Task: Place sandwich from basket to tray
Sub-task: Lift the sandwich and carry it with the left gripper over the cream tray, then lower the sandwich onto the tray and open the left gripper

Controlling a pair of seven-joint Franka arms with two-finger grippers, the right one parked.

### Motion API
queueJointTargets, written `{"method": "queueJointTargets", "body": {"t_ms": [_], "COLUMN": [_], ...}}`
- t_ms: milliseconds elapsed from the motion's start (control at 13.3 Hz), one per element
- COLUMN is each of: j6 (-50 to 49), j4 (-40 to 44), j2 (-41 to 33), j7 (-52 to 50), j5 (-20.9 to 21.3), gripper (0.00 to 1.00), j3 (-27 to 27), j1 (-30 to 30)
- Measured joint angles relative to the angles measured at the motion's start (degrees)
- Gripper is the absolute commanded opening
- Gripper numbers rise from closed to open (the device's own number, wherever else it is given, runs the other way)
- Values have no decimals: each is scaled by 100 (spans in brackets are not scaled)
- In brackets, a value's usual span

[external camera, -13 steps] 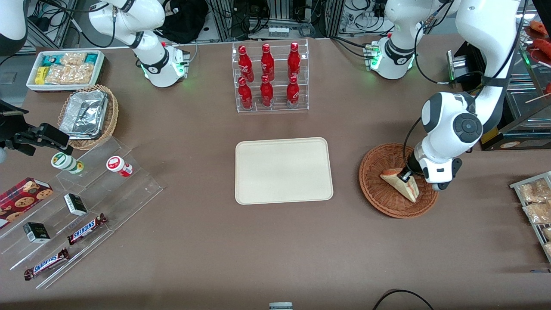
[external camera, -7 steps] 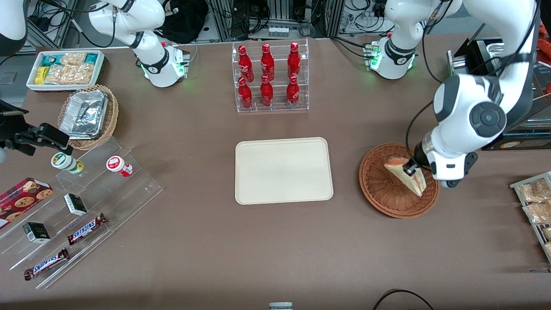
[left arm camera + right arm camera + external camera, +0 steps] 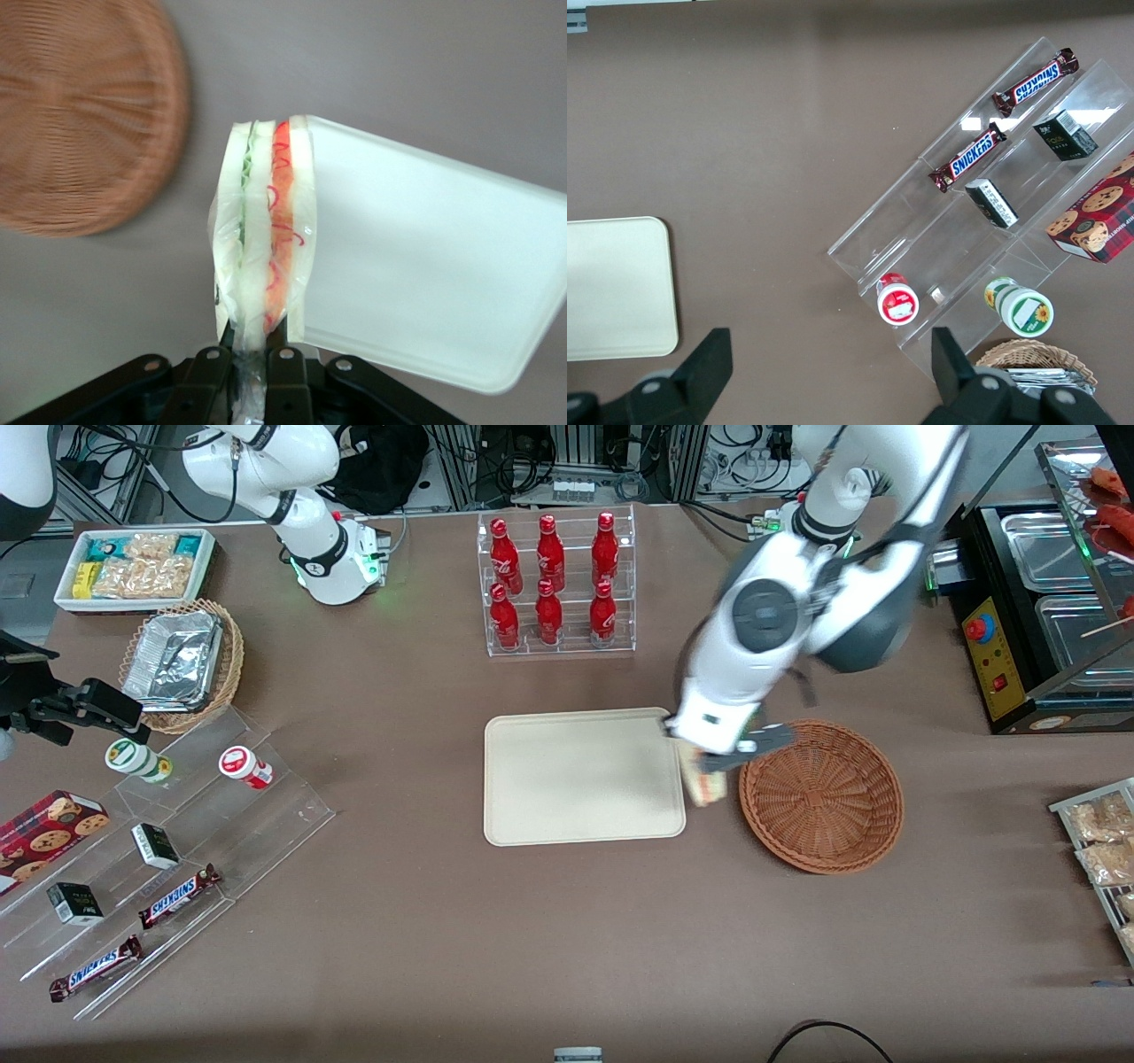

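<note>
Pinched at its wrapped tip by the gripper [image 3: 252, 354], the soft, light sandwich [image 3: 262, 232] is held just beside the tray [image 3: 576, 779], clear of the basket [image 3: 824, 797].

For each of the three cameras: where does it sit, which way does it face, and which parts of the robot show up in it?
Front view: high, facing the arms; the hand carries the sandwich between basket and tray.
Left wrist view: on the working arm, looking down past its hand, shut on the sandwich.
Right wrist view: looks down past the parked hand.
All three show the tray.
</note>
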Motion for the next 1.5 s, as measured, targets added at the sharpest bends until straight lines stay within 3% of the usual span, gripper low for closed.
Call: {"method": "queueJointTargets", "body": {"t_ms": [375, 975, 1050, 1125, 1500], "j6": [1203, 1410, 1507, 1579, 1569], "j4": [107, 739, 740, 740, 796], "j2": [1115, 1999, 2031, 2060, 1995], "j7": [28, -234, -235, -235, -239], "j5": [40, 804, 813, 815, 833], "gripper": [11, 15, 46, 96, 100], "j3": [17, 31, 31, 31, 38], "j1": [-867, -1117, -1119, -1119, -1120]}}
